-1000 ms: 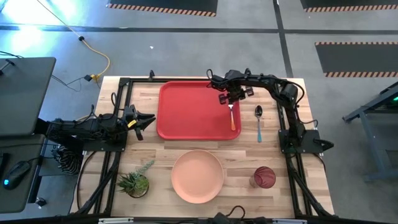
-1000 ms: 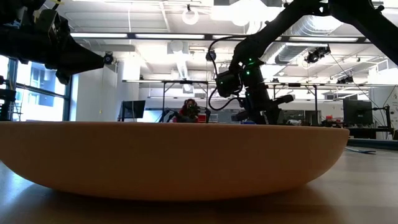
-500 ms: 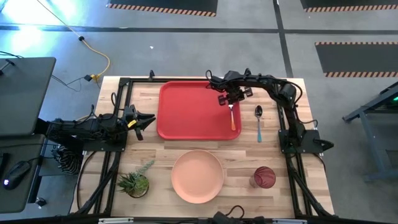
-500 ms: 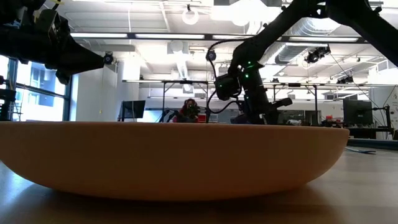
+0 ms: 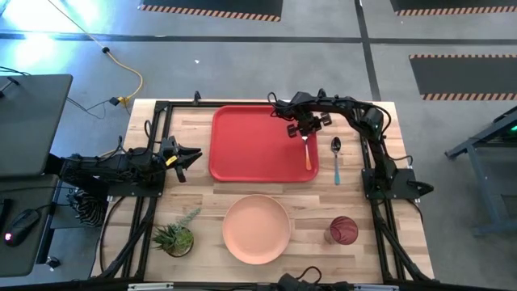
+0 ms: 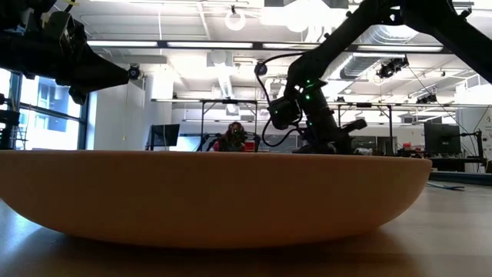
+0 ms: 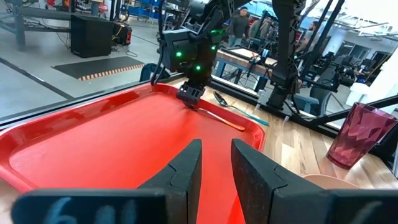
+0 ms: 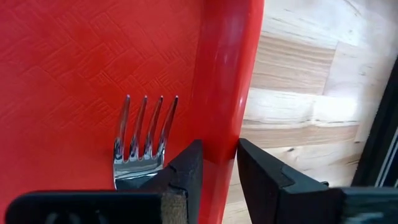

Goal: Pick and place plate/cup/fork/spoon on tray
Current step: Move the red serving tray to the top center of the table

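Observation:
The red tray [image 5: 250, 145] lies at the far middle of the table. The fork [image 5: 307, 153] lies flat in it along its right rim, tines [image 8: 144, 134] toward the far edge. My right gripper [image 5: 305, 128] is low over the tines end, open, its fingers astride the tray's right rim [image 8: 225, 93]. The spoon [image 5: 336, 155] lies on the table right of the tray. The pink plate [image 5: 256, 229] and the dark-red cup [image 5: 342, 230] stand near the front edge. My left gripper [image 5: 187, 159] waits, open and empty, left of the tray. My right gripper [image 8: 219, 162] has the tray's right rim [image 8: 221, 143] between its two fingers, one finger [image 8: 186, 168] inside the tray beside the fork's neck, one [image 8: 261, 180] outside over the wood. The fingers come from above. The tray lies flat on the table. Whether both fingers touch the rim, I cannot tell.
A small potted plant [image 5: 176, 237] stands at the front left. Black frame rails run along the table's left and right sides. Bare wood lies between the tray and the plate.
My right gripper has gone a little toward the table's right edge. The tray has slid the same way along the table with it, flat, and the fork has gone along inside it.

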Controlling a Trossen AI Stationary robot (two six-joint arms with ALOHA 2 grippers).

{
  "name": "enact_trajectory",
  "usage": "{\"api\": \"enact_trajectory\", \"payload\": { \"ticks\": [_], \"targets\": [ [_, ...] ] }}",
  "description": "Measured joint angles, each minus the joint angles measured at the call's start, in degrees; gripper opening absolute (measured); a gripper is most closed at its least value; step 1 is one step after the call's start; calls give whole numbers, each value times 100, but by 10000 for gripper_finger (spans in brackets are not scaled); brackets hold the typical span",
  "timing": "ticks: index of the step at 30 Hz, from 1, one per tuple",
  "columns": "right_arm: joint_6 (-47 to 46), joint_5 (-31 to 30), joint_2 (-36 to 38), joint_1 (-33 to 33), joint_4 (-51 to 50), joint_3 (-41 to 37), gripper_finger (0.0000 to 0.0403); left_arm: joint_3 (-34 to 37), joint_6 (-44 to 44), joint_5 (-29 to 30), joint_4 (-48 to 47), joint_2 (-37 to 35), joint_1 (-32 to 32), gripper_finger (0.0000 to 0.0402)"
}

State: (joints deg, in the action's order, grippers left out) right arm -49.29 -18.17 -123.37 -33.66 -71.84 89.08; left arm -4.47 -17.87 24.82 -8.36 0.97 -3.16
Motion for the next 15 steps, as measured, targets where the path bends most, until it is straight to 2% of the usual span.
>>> {"api": "enact_trajectory", "payload": {
  "ticks": [15],
  "targets": [
    [-17, 26, 88, 131, -13, 0, 87, 1, -6, 0, 0, -2, 1, 76]
  ]
}}
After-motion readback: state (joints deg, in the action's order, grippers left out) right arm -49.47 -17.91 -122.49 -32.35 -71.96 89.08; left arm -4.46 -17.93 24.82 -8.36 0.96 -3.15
